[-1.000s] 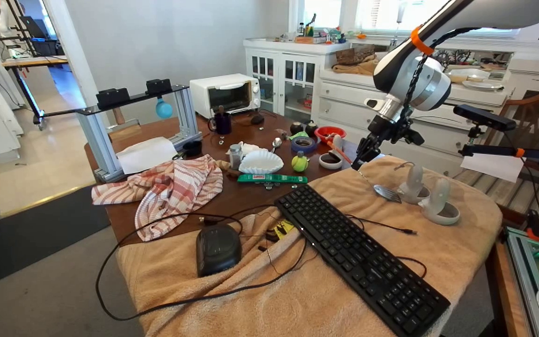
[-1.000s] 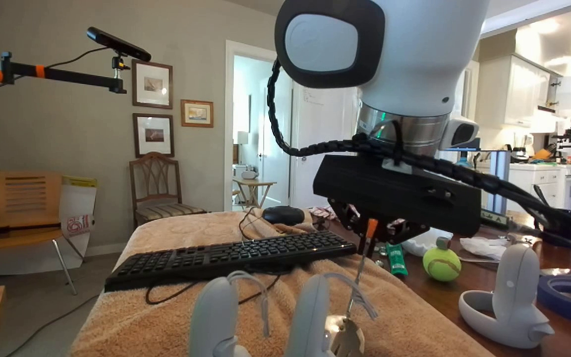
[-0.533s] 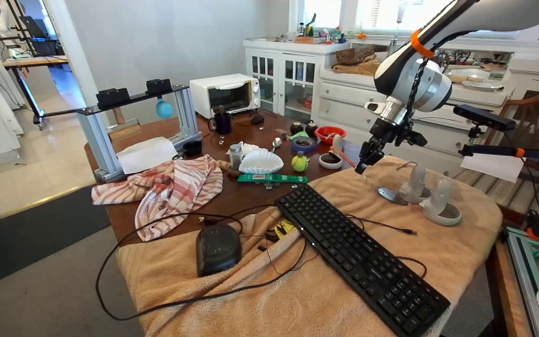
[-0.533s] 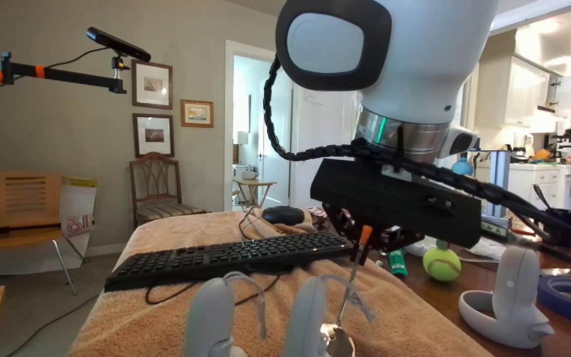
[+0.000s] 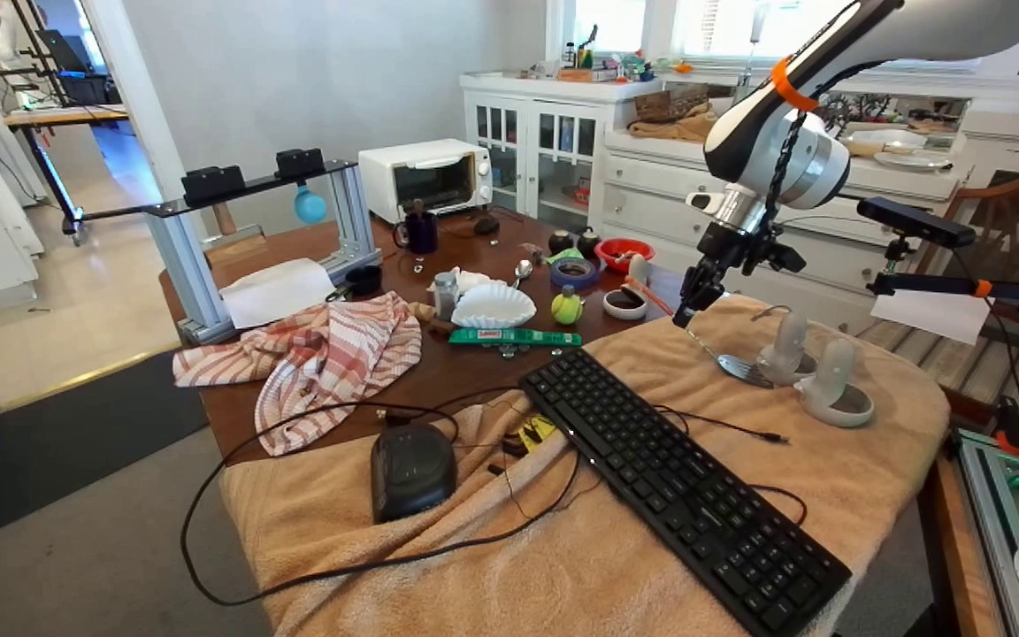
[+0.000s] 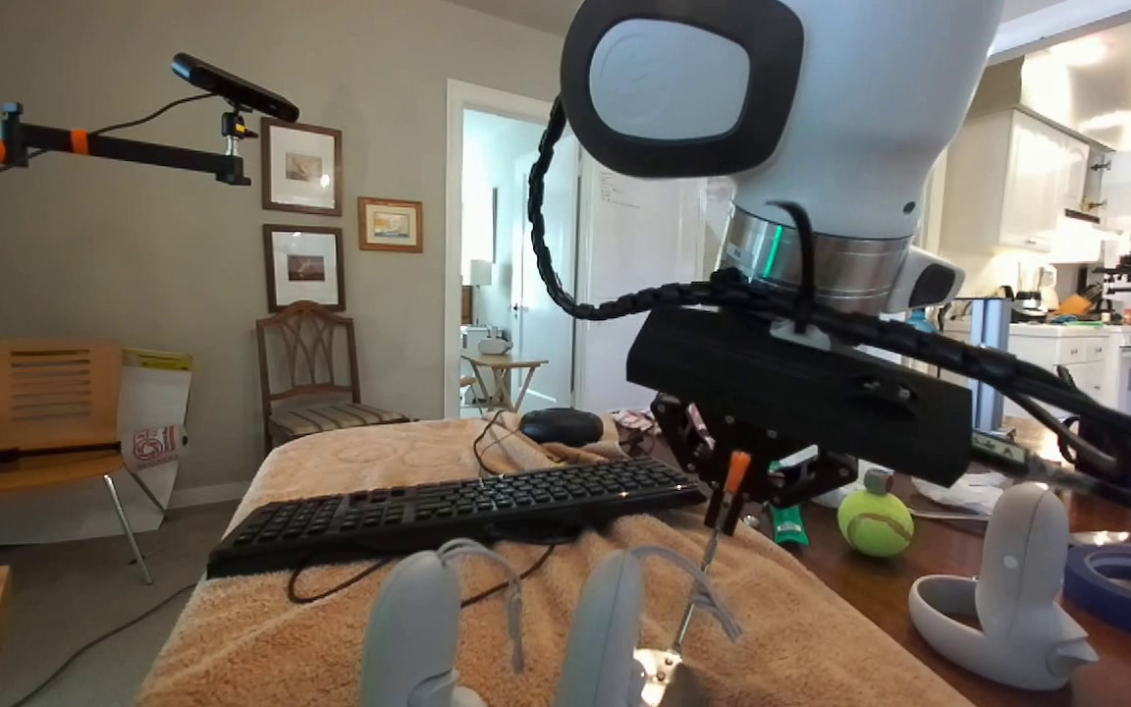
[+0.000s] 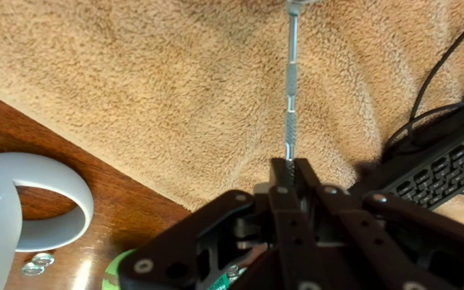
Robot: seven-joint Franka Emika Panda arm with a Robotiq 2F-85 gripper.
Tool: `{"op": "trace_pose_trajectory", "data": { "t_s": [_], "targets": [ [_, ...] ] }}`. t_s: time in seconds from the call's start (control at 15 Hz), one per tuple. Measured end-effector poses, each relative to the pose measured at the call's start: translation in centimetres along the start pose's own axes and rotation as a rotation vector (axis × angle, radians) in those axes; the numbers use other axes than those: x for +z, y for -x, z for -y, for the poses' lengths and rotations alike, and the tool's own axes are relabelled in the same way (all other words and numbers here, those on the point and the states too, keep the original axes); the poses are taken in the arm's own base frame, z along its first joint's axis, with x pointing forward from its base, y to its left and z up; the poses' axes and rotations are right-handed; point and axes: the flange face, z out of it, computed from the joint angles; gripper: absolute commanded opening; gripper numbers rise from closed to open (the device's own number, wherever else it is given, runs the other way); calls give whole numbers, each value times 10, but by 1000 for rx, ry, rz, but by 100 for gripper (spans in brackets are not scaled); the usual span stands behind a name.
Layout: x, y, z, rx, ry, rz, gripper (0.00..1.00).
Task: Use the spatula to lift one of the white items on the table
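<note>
Your claw (image 7: 290, 168) is pinching the thin handle of the spatula (image 7: 291, 86), its fingers pressed in on either side of the knurled shaft. The spatula slants, orange end up, and its slotted head is down at the tan towel (image 5: 492, 593), just beside the base of a white controller (image 5: 791, 341); you can't tell whether the two touch. A second white controller (image 5: 837, 364) stands near it on the towel, and a third white controller (image 6: 1022, 565) stands on the bare wood of the desk (image 5: 465, 376).

Over on the wood, your red bowl (image 5: 624, 246) holds things too small for you to make out. The white scalloped dish (image 5: 494, 306) sits just beside the green packet (image 5: 514, 337) and next to a lidded jar (image 5: 445, 299), its contents unclear. The dark mug (image 5: 417, 232) has a brown end sticking up above its rim. Behind it you have the white toaster oven (image 5: 425, 159), door closed over a dark window. A small black cup (image 5: 363, 280) sits near the metal frame (image 5: 352, 212).
</note>
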Motion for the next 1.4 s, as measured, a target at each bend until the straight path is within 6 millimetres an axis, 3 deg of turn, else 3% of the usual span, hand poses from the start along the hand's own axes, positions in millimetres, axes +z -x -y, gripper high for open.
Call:
{"op": "trace_pose_trajectory", "data": {
  "t_s": [0.47, 1.07, 1.4],
  "targets": [
    [2, -8, -17, 97, 23, 55, 2],
    [20, -13, -38, 130, 20, 174, 2],
    [23, -15, -39, 118, 8, 174, 2]
  ]
}}
